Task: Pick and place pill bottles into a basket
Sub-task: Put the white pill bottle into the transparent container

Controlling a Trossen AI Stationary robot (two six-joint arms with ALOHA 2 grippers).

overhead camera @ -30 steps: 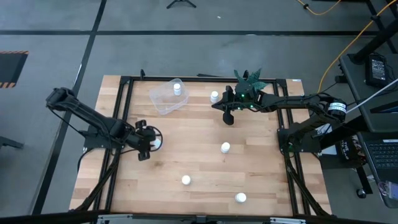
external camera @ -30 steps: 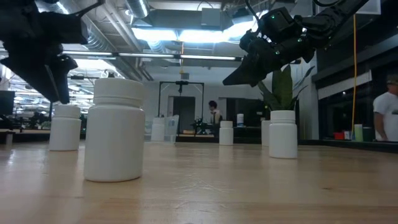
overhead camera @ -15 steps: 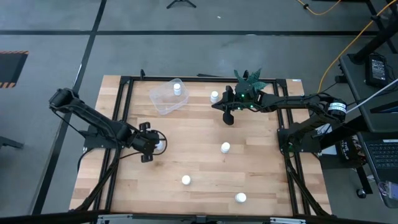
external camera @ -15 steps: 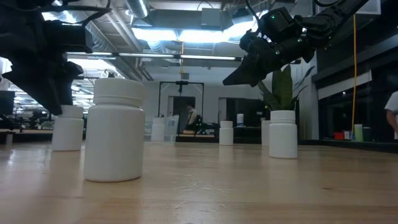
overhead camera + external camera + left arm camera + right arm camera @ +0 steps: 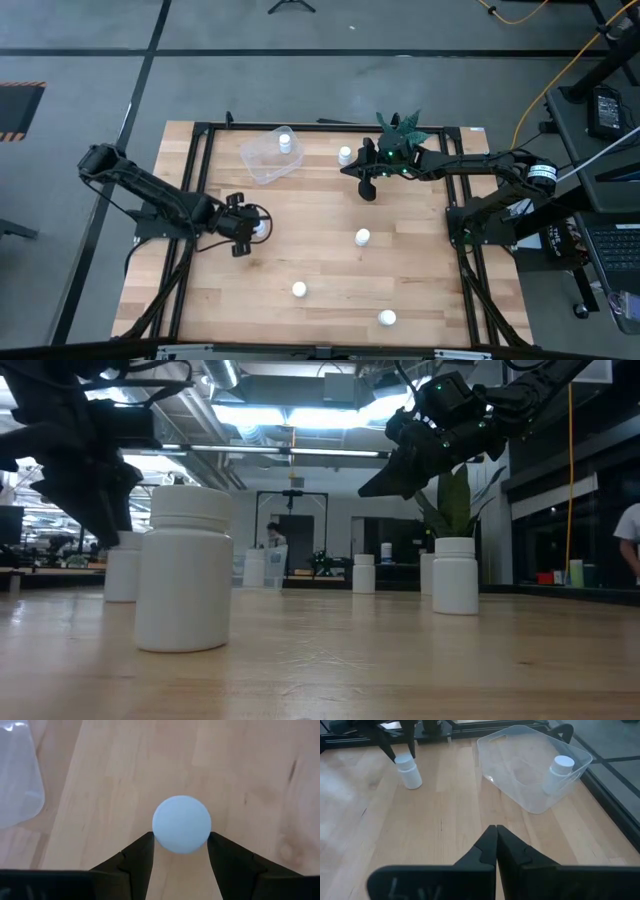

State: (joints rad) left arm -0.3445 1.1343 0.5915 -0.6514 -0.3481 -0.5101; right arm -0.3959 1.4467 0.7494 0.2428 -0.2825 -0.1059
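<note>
A white pill bottle [image 5: 181, 822] stands upright at the table's left middle, between the fingers of my left gripper [image 5: 181, 836], which is still part open. The same bottle [image 5: 410, 772] shows far off in the right wrist view. The basket [image 5: 268, 158], a clear tub at the far side, holds one bottle [image 5: 286, 143] upright on its floor. Three more bottles [image 5: 362, 237] [image 5: 299, 289] [image 5: 387, 318] stand on their bases farther right and nearer. My right gripper [image 5: 367, 188] hangs shut and empty above the table, right of the basket. My left gripper has the bottle's rounded upper sides [image 5: 157, 829] between its two fingers [image 5: 137, 857], one on each side. The fingers come steeply from above. The bottle is upright, and in the right wrist view its base [image 5: 413, 785] seems to rest on the table.
Another bottle [image 5: 345, 155] stands between the basket and a green plant at the far side. A black frame [image 5: 200, 180] runs along the table's left and right edges. Bare wood lies between the bottle at my left gripper and the basket.
My left gripper has gone a little toward the table's right edge and slightly down. The bottle between its fingers has shifted along with it, staying upright.
</note>
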